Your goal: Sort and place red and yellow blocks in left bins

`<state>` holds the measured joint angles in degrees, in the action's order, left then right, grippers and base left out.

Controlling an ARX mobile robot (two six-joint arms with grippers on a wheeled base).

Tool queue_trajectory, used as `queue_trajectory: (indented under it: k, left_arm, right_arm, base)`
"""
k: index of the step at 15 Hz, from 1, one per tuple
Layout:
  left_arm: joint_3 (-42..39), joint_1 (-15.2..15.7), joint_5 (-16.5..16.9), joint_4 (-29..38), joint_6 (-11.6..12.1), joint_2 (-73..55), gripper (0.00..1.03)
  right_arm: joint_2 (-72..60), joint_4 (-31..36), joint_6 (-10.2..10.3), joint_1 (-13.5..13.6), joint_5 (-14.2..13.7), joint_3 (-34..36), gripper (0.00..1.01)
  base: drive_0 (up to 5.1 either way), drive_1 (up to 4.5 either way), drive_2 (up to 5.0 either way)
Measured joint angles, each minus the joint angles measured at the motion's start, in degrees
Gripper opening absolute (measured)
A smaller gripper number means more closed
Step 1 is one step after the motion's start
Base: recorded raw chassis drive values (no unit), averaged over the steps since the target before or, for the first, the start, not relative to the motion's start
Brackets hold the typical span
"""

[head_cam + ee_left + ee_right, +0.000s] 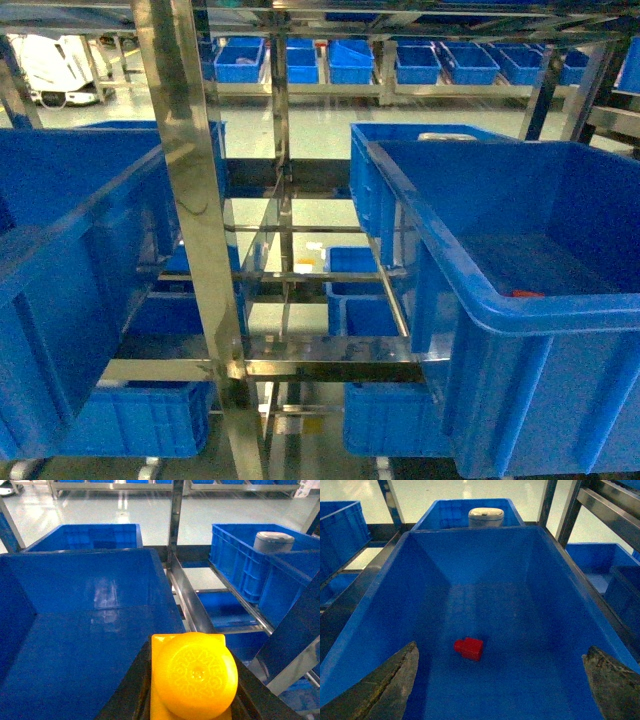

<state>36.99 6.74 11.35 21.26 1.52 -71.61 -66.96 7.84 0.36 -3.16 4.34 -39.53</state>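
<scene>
Right up close in the left wrist view, the yellow block point(192, 677) fills the bottom of the frame, stud facing the lens, pinched in the left gripper point(192, 700), jaws closed on its sides. It looks hard, glossy and light, so I'd judge it slippery: a squeeze across the flat sides below the studs suits it best. Just beyond it, the left bin point(90, 630) opens up, deep and blue, floor bare as far as I can see, and the block hangs at its near right rim.

Over on the other arm, the right gripper point(502, 690) hovers with jaws spread wide, nothing between them. Below lies the red block point(469, 648), alone on the floor of the right bin point(380, 605), near the middle. Same stiff little brick; take it across its short flat faces.

Farther back, a grey-white canister point(486, 516) stands in the crate point(440, 512) behind. The steel rack point(195, 200) frames it all.
</scene>
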Motion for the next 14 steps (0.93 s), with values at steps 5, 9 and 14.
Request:
queue_trajectory:
  k: [5, 9, 14]
  left_arm:
    - [0.0, 0.0, 0.0, 0.1, 0.0, 0.0, 0.27]
    - [0.0, 0.0, 0.0, 0.0, 0.0, 0.0, 0.27]
    - [0.0, 2.4, 2.0, 0.1, 0.0, -0.9, 0.27]
  right_arm:
    - [5.3, -2.2, -0.6, -2.3, 0.6, 0.5, 0.98]
    - [3.4, -2.1, -2.8, -4.0, 0.9, 0.7, 0.98]
    - [3.4, -2.1, -3.0, -4.0, 0.9, 0.7, 0.98]
  base:
    - [0.0, 0.00, 0.0]
    - [0.0, 0.00, 0.0]
    - [0.0, 0.00, 0.0]
